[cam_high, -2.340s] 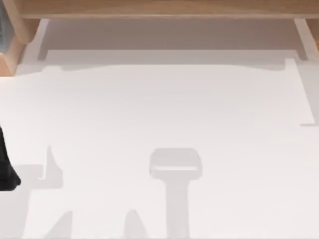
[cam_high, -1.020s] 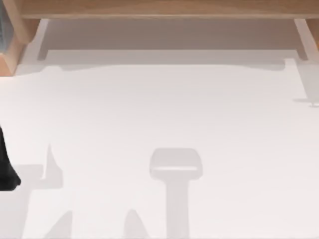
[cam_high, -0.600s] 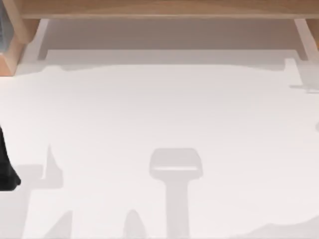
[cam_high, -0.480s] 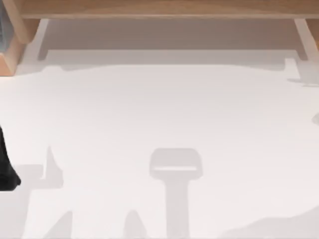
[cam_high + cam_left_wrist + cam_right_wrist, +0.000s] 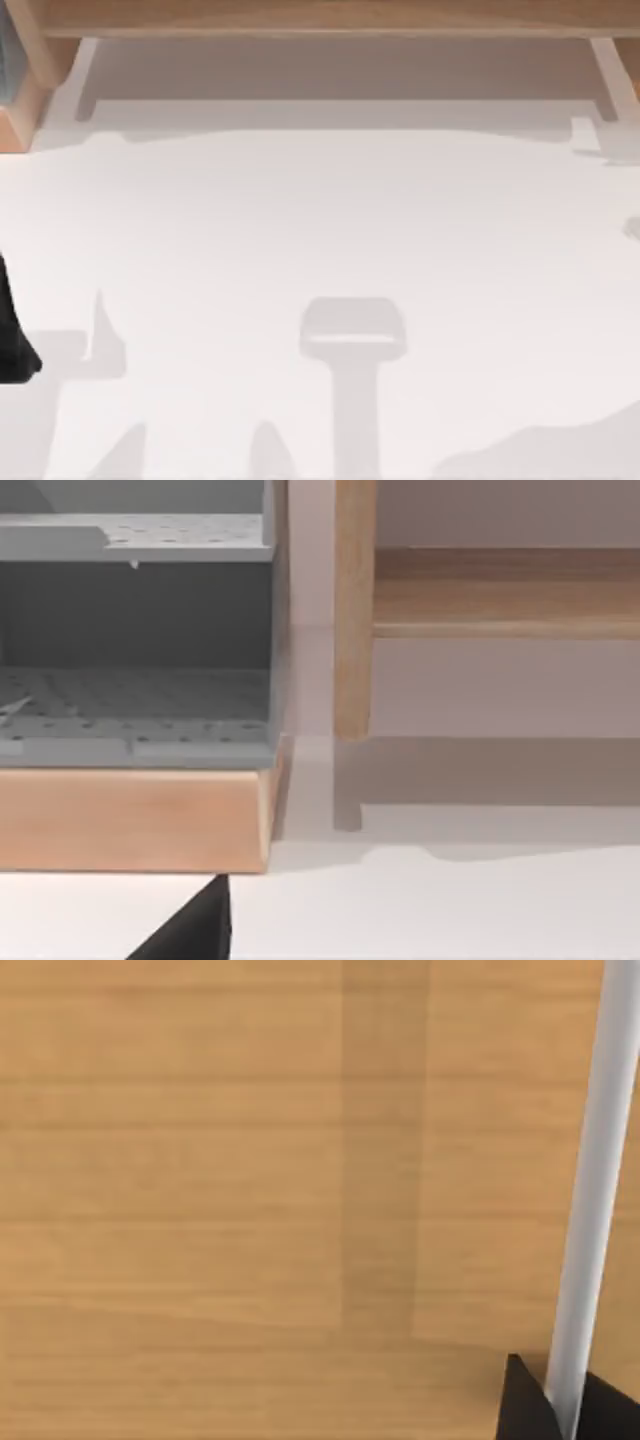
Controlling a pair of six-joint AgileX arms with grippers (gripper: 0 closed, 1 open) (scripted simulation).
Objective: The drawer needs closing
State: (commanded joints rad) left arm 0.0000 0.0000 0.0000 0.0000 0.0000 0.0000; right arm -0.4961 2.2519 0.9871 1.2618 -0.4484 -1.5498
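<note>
No drawer shows in the top view; the light wood frame (image 5: 320,15) along the far edge casts its shadow on the white tabletop (image 5: 320,230).

Your left arm (image 5: 12,335) sits parked at the left edge of the tabletop. From its wrist you can see the grey perforated shelf unit (image 5: 135,640) on its wooden base, beside the frame's post. I cannot tell whether either gripper is spread or pressed together.

Your right wrist view looks close onto a wood panel (image 5: 250,1160) crossed by a round grey-white bar (image 5: 590,1200), with the dark tips of the right gripper (image 5: 525,1405) on either side of it.

You appear to be in the approach. Next, seat the right gripper against the drawer's front and push it closed.
</note>
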